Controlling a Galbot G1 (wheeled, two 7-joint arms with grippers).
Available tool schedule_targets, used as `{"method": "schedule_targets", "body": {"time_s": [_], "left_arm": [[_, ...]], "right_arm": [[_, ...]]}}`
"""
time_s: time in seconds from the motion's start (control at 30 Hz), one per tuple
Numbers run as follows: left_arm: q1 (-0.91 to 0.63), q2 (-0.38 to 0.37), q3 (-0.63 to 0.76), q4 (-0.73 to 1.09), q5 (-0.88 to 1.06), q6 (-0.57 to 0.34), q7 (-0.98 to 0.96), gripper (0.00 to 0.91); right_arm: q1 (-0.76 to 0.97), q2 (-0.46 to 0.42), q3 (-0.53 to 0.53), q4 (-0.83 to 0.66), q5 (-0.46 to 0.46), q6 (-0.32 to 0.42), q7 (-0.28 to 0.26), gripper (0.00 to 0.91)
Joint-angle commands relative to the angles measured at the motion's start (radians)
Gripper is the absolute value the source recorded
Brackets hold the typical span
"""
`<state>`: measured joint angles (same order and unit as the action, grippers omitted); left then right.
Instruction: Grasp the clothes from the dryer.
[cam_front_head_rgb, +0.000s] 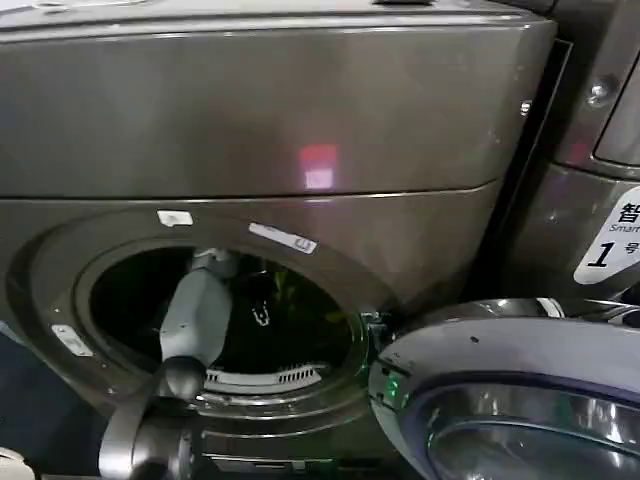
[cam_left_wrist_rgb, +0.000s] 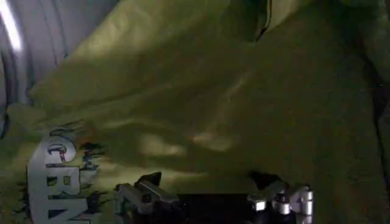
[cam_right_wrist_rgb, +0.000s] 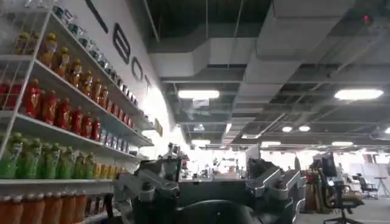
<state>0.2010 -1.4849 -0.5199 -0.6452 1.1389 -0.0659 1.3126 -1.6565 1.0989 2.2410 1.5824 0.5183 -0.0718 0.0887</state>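
Observation:
The dryer (cam_front_head_rgb: 270, 130) is a bronze-grey front loader, and its round porthole (cam_front_head_rgb: 225, 320) stands open. My left arm (cam_front_head_rgb: 195, 310) reaches through the porthole into the dark drum. Olive-green clothes (cam_left_wrist_rgb: 213, 91) lie right in front of my left gripper (cam_left_wrist_rgb: 207, 182), with a pale printed patch (cam_left_wrist_rgb: 61, 176) off to one side. The gripper is open, its two fingertips (cam_left_wrist_rgb: 149, 181) spread wide against the fabric with no fold pinched between them. A bit of green (cam_front_head_rgb: 290, 290) shows deep in the drum. My right gripper (cam_right_wrist_rgb: 213, 167) is open and empty, pointing into the room.
The grey-rimmed glass door (cam_front_head_rgb: 500, 400) hangs swung open at the lower right, close to the porthole. A neighbouring machine with a white "1" label (cam_front_head_rgb: 610, 240) stands to the right. Shelves of bottled drinks (cam_right_wrist_rgb: 55, 115) line the room in the right wrist view.

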Motion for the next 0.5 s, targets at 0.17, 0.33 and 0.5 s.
{"method": "schedule_targets", "body": {"time_s": [0.17, 0.33, 0.5], "left_arm": [[0.014, 0.003, -0.001, 0.024, -0.024, -0.002, 0.005, 0.000], [0.018, 0.006, -0.001, 0.027, -0.033, -0.001, 0.003, 0.000], [0.020, 0.008, 0.000, 0.023, -0.037, -0.001, -0.005, 0.000]], "right_arm": [[0.001, -0.001, -0.003, -0.002, 0.000, 0.001, 0.000, 0.907], [0.000, -0.003, -0.002, -0.007, 0.000, 0.001, 0.000, 0.907], [0.000, -0.003, -0.003, -0.008, 0.001, 0.001, 0.000, 0.907]]}}
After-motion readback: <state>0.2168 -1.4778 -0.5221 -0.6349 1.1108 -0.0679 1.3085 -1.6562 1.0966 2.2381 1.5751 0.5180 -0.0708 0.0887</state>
